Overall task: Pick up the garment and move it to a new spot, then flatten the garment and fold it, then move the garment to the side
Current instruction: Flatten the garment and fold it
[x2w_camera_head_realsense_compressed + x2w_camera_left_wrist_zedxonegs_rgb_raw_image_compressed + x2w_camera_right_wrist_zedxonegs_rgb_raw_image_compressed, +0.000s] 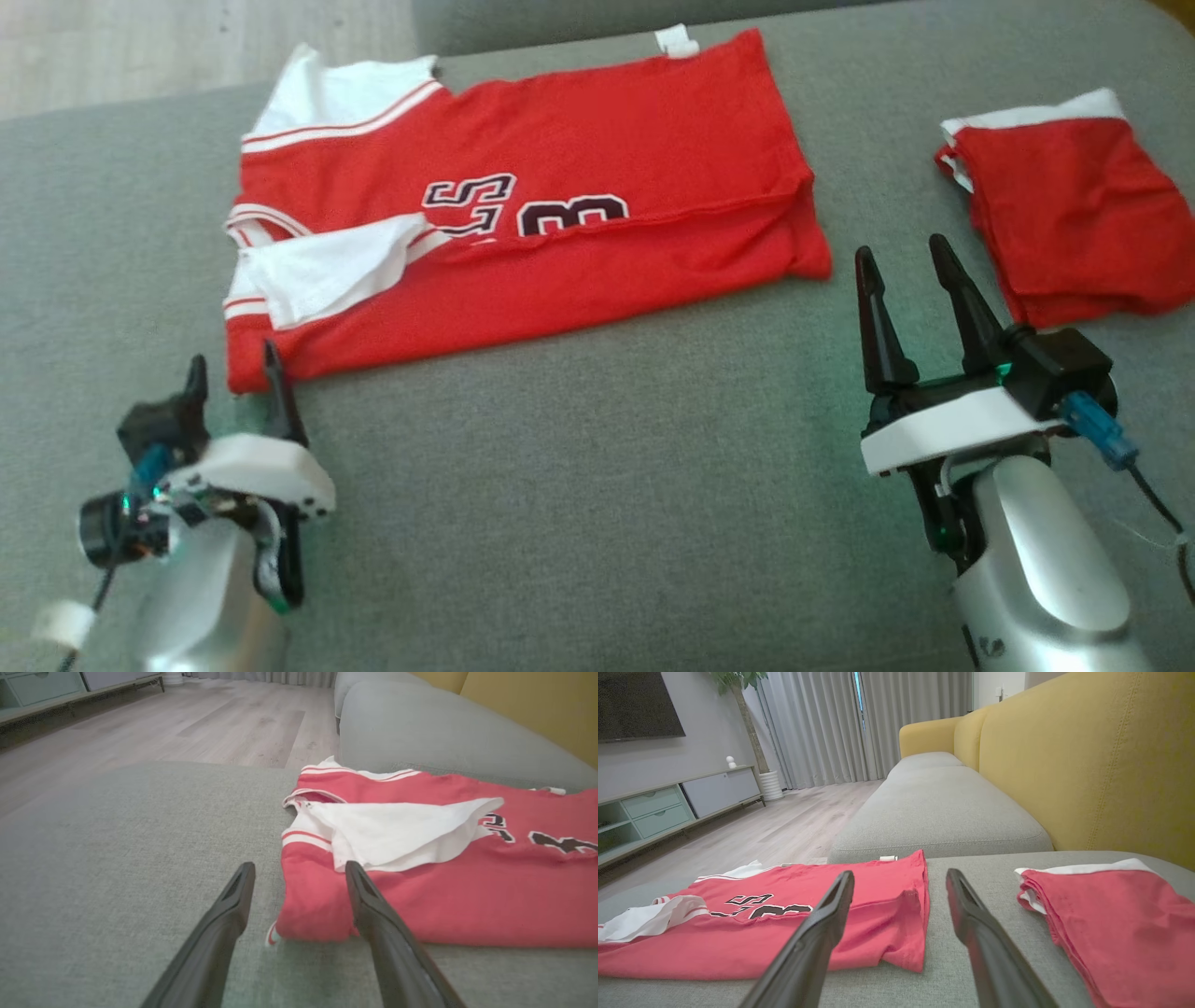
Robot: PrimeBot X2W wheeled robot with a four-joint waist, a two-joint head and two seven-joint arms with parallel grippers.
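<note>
The jersey [523, 215] is laid at 12 o'clock on the sofa [597, 485], one lengthwise fold seemingly made; further folding and the move aside are left. Left jaws by its 7 o'clock corner and right jaws at 4 o'clock are spread, empty.

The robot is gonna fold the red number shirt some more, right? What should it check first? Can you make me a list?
1. Left gripper open and empty: ok.
2. Right gripper open and empty: ok.
3. Jersey near corner lined up between the left gripper's fingers: ok, seen in the left wrist view.
4. White sleeve smoothed out: not ok, it lies rumpled across the jersey's front.
5. Second red garment apart from the jersey: ok, bare sofa cushion lies between them.
6. Left fingers touching the cloth: cannot tell.
</note>
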